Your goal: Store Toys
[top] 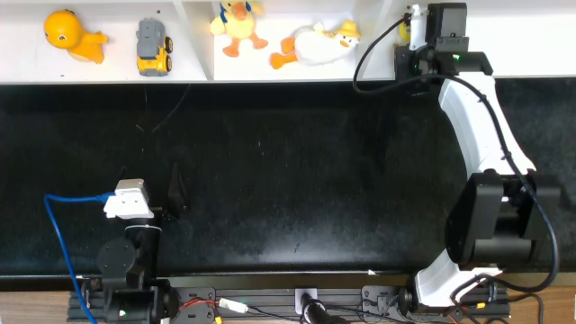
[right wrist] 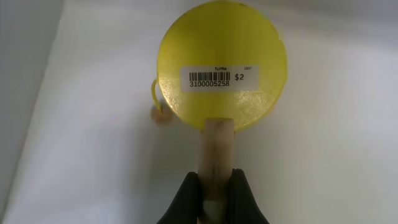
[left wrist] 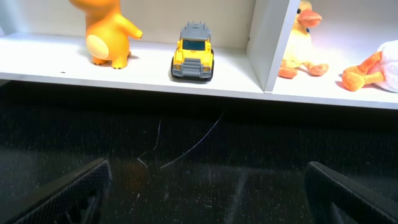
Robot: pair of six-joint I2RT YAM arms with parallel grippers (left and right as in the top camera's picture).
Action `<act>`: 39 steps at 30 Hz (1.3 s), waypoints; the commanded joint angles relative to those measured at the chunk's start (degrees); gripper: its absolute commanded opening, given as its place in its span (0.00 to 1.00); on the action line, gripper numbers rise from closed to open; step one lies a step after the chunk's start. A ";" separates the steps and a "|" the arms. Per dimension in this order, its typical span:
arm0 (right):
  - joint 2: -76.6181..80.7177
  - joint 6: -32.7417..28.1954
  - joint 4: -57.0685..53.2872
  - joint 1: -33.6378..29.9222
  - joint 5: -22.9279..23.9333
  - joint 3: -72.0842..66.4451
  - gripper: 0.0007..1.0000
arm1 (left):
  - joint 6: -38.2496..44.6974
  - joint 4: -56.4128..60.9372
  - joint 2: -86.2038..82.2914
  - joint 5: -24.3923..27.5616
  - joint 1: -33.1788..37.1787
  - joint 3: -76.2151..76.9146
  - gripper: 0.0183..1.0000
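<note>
The right pincer was clamped narrow on the wooden handle of the yellow disc toy, presenting it to the white shelf, probably for storage, while the left pincer hung wide and empty over the bench.

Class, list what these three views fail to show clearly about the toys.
Right wrist view: the yellow disc toy shows its labelled flat side, which hides its other side.
Right wrist view: the small bit beside the disc is too small to identify.
Left wrist view: the edge cuts off the head of the orange toy and most of the white plush.
</note>
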 commanded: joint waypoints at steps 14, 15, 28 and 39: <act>0.28 2.58 -0.07 -0.11 -1.05 -0.17 0.69 | -0.83 0.24 -0.68 -0.68 -0.39 -0.44 1.00; 0.00 3.48 -0.44 -0.11 -1.03 -0.17 0.71 | -0.83 0.24 -0.68 -0.70 -0.39 -0.44 1.00; -12.50 21.38 -16.28 -0.11 3.41 -0.17 0.92 | -0.83 0.24 -0.68 -0.70 -0.39 -0.44 1.00; -24.37 43.08 -38.71 -0.17 3.87 -0.17 1.00 | -0.83 0.24 -0.68 -0.70 -0.39 -0.44 1.00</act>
